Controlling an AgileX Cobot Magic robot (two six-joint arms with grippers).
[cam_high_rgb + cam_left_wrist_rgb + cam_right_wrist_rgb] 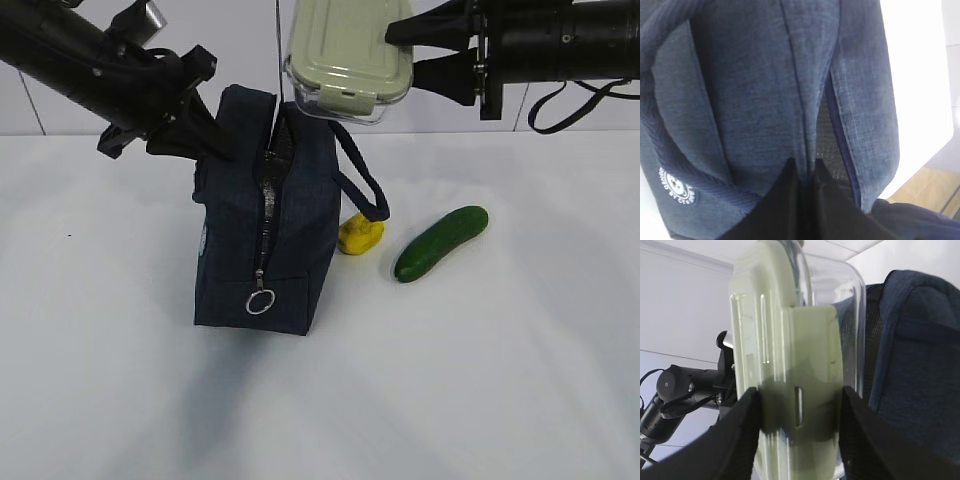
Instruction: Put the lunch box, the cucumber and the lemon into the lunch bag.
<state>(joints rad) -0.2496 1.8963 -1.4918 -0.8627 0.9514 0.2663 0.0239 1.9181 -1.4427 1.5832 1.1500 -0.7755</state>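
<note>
A: How is the right gripper (418,52) set at present?

B: It is clamped on the lunch box (349,62), one finger on the green lid and one on the clear base, as is shown in the right wrist view (798,405). The box is held in the air just above the top of the lunch bag (262,240), slightly to the right of the zip opening.

A: And the left gripper (805,175)?

B: Its fingers are pressed together on the fabric at the top of the bag, beside the open zip, so the mouth is held up on the left side.

A: What could go wrong from here?

B: The mouth of the bag appears narrow and the box is wide. If the box is lowered off-centre, its corner is likely to be caught on the zip edge or on the right handle (362,185), and the bag could be pushed over or dragged. The pinch on the fabric could also be pulled loose, and the opening would then be closed under the box.

A: Where are the other items?

B: The lemon (359,234) is found on the table touching or just beside the right side of the bag, under the handle. The cucumber (441,243) is laid further right of the bag, apart from the lemon. A tipped bag could be dropped onto the lemon.
</note>
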